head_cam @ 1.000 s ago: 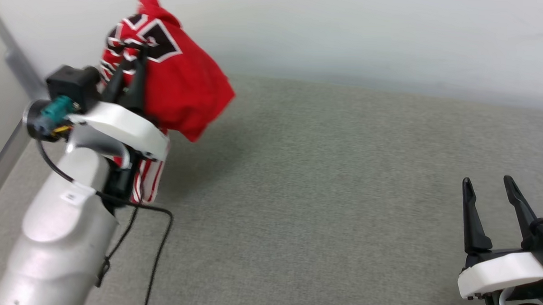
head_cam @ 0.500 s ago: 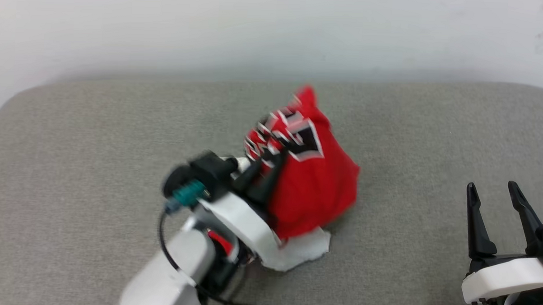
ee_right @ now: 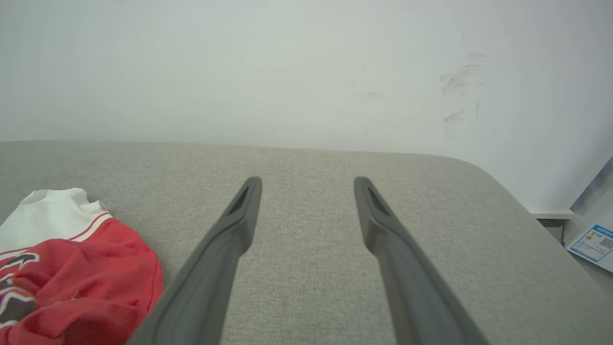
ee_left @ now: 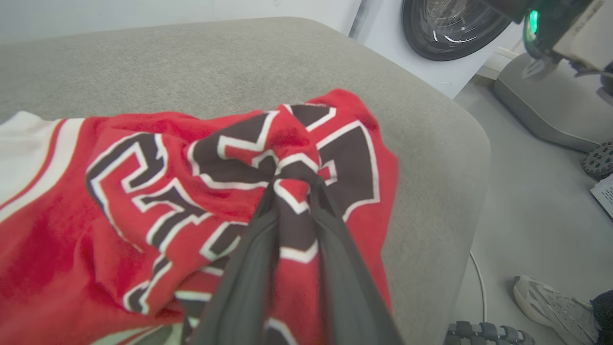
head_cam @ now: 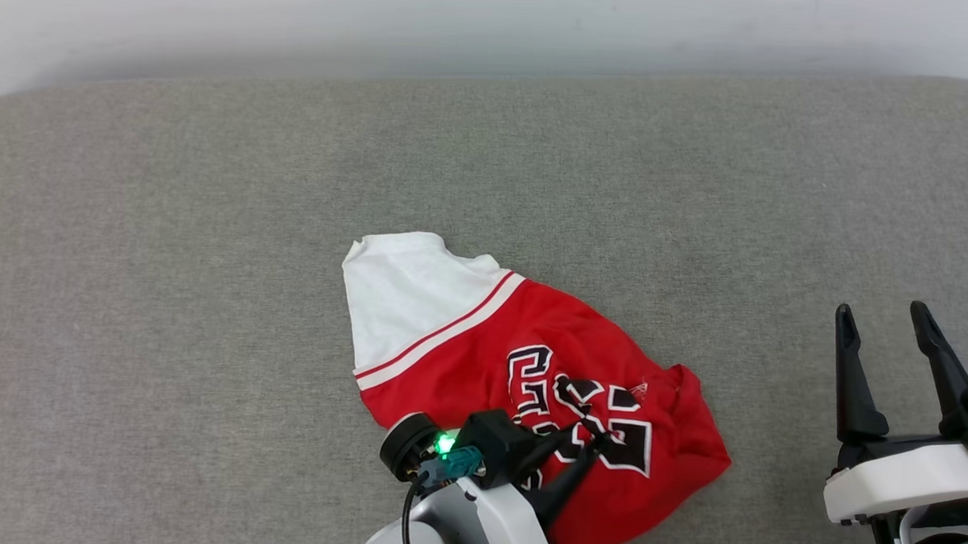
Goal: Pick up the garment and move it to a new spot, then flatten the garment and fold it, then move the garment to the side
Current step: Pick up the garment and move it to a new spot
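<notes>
The garment (head_cam: 481,352), a red jersey with a white sleeve, striped trim and black white-outlined lettering, lies crumpled on the grey padded table (head_cam: 209,295), lettered side up. My left gripper (head_cam: 591,437) comes in from the bottom edge and is shut on a bunched fold of the lettered cloth. Up close, the left wrist view has the garment (ee_left: 143,143) pinched between the two dark fingers (ee_left: 249,258). My right gripper (head_cam: 879,311) stands open at the lower right, apart from the cloth. In its own view the right gripper (ee_right: 308,182) holds nothing, and the garment (ee_right: 72,249) lies to its left.
A pale wall (head_cam: 493,23) runs behind the table. The table's rounded corner (ee_left: 459,143) drops to the floor, where a washing machine (ee_left: 450,24), a grey base (ee_left: 541,110) and a person's shoe (ee_left: 541,297) stand. A printed label (ee_right: 594,242) lies past the right corner.
The head camera has swung, so the whole picture shifted. The garment, hanging bunched from my left gripper before, now lies on the table with its white sleeve spread out. My right gripper stays open.
</notes>
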### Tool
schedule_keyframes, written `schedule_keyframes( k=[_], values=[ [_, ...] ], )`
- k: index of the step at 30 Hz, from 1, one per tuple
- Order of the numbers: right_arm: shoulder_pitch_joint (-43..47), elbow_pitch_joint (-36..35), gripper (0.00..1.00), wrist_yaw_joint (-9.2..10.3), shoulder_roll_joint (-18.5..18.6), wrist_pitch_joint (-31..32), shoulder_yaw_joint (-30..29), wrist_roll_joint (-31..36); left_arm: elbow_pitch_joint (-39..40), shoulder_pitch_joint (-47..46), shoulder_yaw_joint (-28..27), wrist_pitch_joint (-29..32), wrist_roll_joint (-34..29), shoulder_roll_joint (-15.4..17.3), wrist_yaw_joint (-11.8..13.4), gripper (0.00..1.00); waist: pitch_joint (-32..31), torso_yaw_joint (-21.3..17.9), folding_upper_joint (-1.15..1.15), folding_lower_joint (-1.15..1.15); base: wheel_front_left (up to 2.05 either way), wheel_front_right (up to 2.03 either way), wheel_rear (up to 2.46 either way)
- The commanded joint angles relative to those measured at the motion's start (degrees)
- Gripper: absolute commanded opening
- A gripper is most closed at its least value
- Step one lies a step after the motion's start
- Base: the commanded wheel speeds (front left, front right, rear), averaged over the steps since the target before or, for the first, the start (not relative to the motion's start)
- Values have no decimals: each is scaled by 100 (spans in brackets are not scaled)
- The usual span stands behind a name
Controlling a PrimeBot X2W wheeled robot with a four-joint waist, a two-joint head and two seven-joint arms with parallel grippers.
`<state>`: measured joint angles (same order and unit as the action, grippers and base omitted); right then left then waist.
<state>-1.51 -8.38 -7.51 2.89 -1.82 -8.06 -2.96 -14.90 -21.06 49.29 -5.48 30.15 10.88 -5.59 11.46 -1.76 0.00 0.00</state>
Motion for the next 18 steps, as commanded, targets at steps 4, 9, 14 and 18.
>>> schedule_keyframes(
  k=[4, 9, 14, 18],
  values=[
    [2, 83, 100, 4, -3, -2, -21, 59, 62, -129, -168, -436, 33, -48, 18, 100, -235, 166, 0, 0, 0, 0, 0],
    [121, 150, 100, 4, -3, 24, -9, 51, 285, -185, -489, -705, -51, 84, 303, 100, -564, 298, 0, 0, 0, 0, 0],
    [283, 168, 100, 4, -3, 68, -9, 19, 447, -49, -901, -881, -135, 252, 697, 100, -853, 417, 0, 0, 0, 0, 0],
    [407, 147, 100, 4, -3, 110, 5, 15, 472, 145, -1306, -940, -162, 419, 1021, 100, -1023, 477, 0, 0, 0, 0, 0]
  ],
)
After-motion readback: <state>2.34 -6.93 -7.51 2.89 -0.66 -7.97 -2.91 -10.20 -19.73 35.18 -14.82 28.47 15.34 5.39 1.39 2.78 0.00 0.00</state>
